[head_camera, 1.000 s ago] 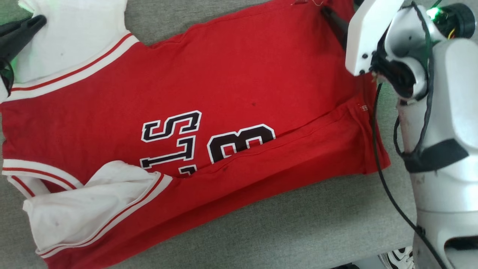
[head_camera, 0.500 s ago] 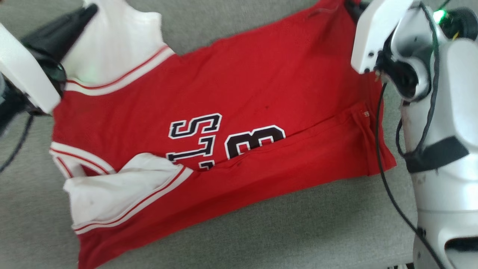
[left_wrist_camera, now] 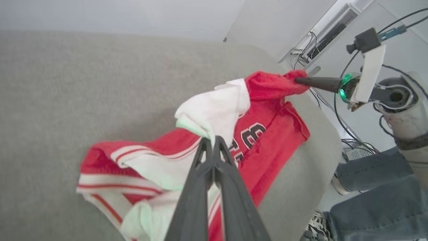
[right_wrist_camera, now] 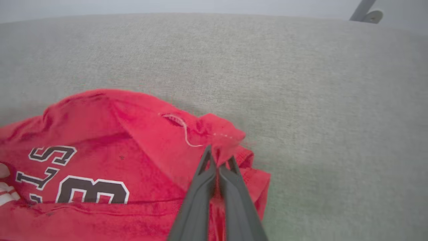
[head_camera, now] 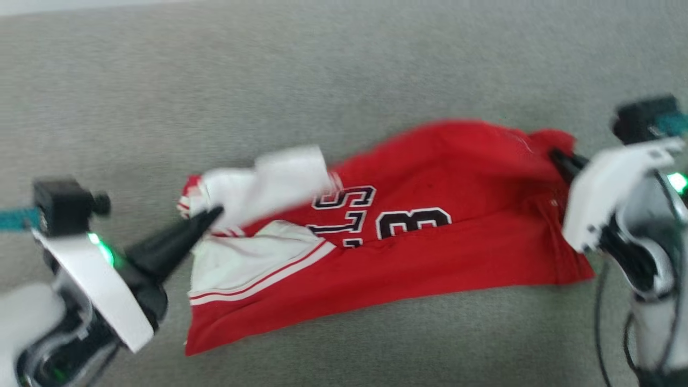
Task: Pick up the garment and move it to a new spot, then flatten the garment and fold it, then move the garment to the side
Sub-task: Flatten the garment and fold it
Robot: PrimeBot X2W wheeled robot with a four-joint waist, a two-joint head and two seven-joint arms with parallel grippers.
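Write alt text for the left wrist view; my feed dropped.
The left gripper, jaws shut, pinches a white panel of the red garment. At upper right the right gripper pinches a red corner, and the cloth sags bunched between them over a grey padded surface. A person's jeans-clad leg shows at lower right.

Black, white-edged "LS" and a half-hidden "3" or "8" on the red garment (head_camera: 430, 269)

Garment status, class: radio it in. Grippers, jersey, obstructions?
Left gripper shut on garment, white panel end. Right gripper shut on red corner. Garment strung between them, lower part on grey cushion. Person's leg off cushion edge, apart.
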